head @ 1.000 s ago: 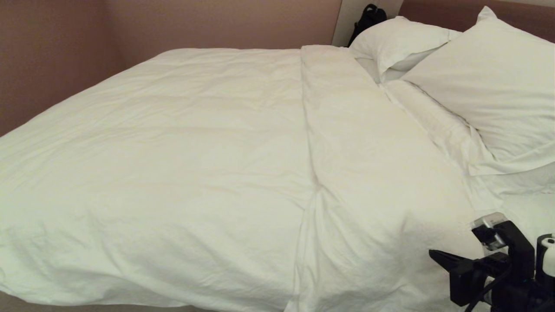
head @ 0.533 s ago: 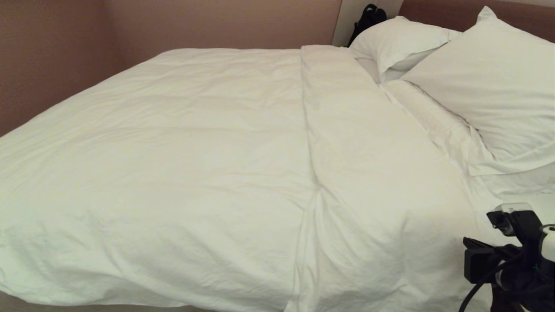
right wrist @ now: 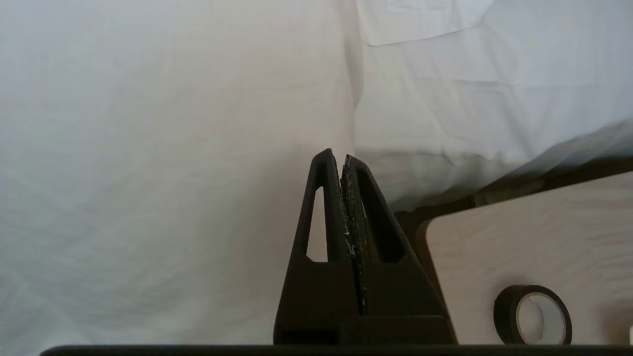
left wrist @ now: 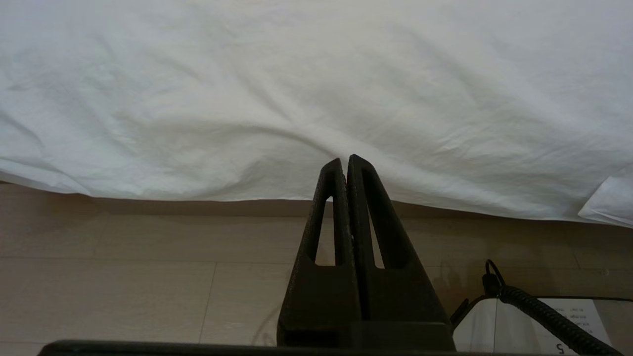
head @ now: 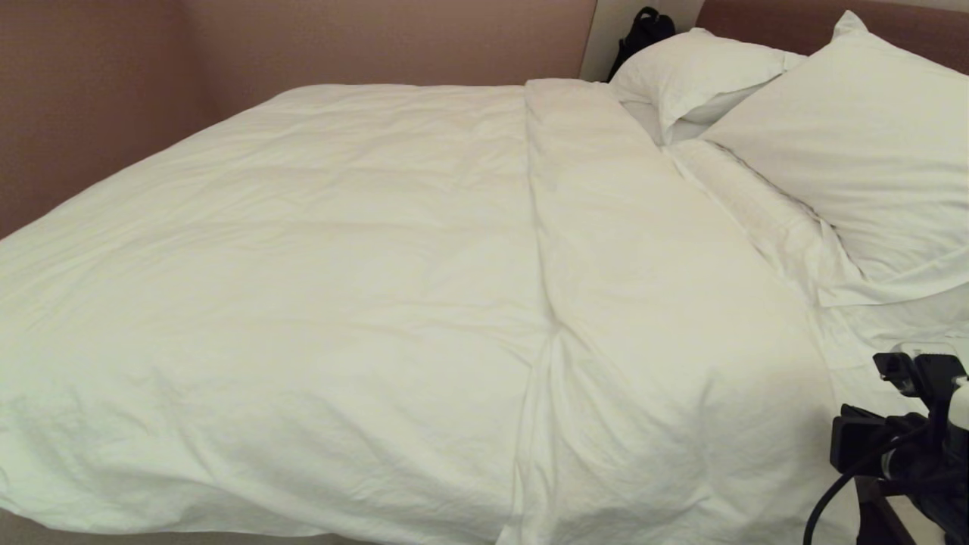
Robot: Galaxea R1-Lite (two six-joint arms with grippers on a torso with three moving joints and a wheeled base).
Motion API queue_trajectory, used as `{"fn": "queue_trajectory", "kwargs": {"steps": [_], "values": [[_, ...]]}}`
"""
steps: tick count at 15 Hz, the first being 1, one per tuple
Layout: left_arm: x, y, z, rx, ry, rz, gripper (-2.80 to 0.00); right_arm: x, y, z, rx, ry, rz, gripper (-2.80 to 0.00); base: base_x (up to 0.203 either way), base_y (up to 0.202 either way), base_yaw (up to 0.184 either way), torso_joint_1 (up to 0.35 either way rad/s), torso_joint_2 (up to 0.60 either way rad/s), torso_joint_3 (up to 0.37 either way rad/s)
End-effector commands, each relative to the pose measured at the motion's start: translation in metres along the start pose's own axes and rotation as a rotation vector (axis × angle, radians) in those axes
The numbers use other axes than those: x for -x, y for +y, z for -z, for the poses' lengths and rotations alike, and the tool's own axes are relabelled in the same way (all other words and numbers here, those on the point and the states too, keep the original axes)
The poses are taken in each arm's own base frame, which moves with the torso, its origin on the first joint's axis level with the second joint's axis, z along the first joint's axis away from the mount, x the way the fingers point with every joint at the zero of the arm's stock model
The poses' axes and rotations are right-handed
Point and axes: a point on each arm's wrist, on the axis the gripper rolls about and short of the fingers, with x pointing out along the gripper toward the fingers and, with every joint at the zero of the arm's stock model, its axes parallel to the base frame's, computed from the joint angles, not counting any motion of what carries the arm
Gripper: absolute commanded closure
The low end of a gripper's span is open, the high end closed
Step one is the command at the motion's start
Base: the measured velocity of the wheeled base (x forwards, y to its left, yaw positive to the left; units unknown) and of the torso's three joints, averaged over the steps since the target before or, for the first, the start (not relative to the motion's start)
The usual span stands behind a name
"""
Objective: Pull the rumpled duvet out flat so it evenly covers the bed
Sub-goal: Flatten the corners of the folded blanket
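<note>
Duvet (head: 341, 288) lay flat across bed (head: 886, 341); little left. Right gripper (right wrist: 342, 157) and left gripper (left wrist: 344, 160) clenched, empty.

The duvet (head: 341, 303) runs past the head view's left and lower edges, so its corners there are unseen. The near pillow (head: 855, 151) is cut at the right edge. The right arm (head: 908, 446) shows partly at the corner. The dark object (head: 643, 30) behind the far pillow (head: 696, 76) is unidentifiable.

duvet (head: 341, 288) on bed (head: 893, 333) | pillows (head: 855, 136) right, at headboard
</note>
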Motion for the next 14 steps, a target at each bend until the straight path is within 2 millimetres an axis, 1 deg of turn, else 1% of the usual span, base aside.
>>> {"fn": "queue_trajectory", "kwargs": {"steps": [1,3,5,7,9,12,14], "values": [[0.000,0.000,0.000,0.000,0.001,-0.001,0.00,-0.005,0.000,-0.002,-0.009,0.000,-0.074,0.00,0.000,0.000,0.000,0.000,0.00,0.000],[0.000,0.000,0.000,0.000,0.001,-0.001,0.00,-0.009,0.000,0.000,-0.009,0.018,-0.082,0.00,0.000,0.000,0.000,0.000,0.00,0.000],[0.000,0.000,0.000,0.000,0.001,-0.001,0.00,-0.021,0.001,0.008,-0.019,0.082,-0.130,0.00,0.000,0.000,0.000,0.000,0.00,0.000],[0.000,0.000,0.000,0.000,0.001,-0.001,0.00,-0.022,-0.002,0.010,-0.056,0.093,-0.184,0.00,0.000,0.000,0.000,0.000,0.00,0.000],[0.000,0.000,0.000,0.000,0.001,-0.001,0.00,-0.024,-0.001,0.015,-0.050,0.124,-0.206,0.00,0.000,0.000,0.000,0.000,0.00,0.000],[0.000,0.000,0.000,0.000,0.001,-0.001,0.00,-0.031,0.003,0.036,-0.038,0.238,-0.271,0.00,0.000,0.000,0.000,0.000,0.00,0.000],[0.000,0.000,0.000,0.000,0.001,-0.001,0.00,-0.038,0.005,0.053,-0.031,0.322,-0.297,0.00,0.000,0.000,0.000,0.000,0.00,0.000]]}}
